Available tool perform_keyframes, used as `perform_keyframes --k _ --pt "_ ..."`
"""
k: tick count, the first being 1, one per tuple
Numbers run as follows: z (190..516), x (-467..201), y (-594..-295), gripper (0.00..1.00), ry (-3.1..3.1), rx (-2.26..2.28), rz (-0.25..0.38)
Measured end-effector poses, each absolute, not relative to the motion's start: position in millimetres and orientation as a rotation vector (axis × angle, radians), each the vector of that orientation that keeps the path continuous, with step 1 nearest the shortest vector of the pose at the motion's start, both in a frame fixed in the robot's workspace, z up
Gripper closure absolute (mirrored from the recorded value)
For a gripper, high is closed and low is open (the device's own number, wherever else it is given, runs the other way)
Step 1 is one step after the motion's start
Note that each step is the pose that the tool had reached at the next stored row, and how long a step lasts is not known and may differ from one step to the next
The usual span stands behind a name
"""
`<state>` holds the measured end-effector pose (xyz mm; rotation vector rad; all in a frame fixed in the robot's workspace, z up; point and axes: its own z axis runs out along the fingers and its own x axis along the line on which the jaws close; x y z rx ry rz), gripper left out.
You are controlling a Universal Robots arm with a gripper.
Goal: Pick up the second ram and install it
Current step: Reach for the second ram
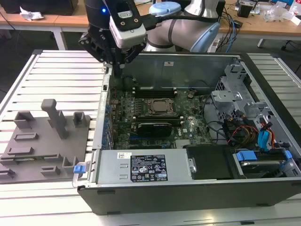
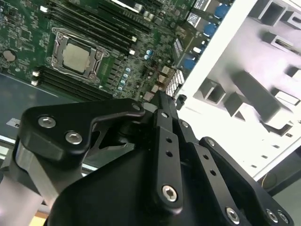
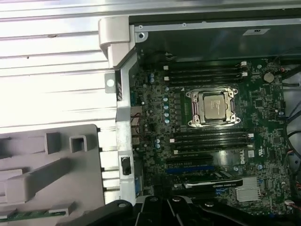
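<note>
Gripper (image 1: 120, 68), fingers together & empty, hangs over chassis wall (image 3: 123, 136); second ram (image 3: 35, 215) lies in grey tray (image 1: 42, 150), so approx. any descent w/o opening risks striking board or wall.

A ribbed silver metal surface (image 1: 61, 75) spans the foreground; light wooden desks (image 1: 61, 20) stand behind, above dark floor (image 1: 19, 43).

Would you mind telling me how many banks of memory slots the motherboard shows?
2. The first bank lies between the CPU socket and the case wall; the second bank lies on the socket's opposite side. None seems hidden.
</note>
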<state>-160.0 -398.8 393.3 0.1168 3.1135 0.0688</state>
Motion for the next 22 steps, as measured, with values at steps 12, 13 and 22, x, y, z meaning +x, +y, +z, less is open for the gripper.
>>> perform_keyframes --k 12,13,22 --pt "393 -205 -399 0.89 3.114 0.116 0.069" --pt "393 -208 -399 0.89 3.113 0.117 0.069" --pt "393 -224 -399 0.89 3.114 0.117 0.069"
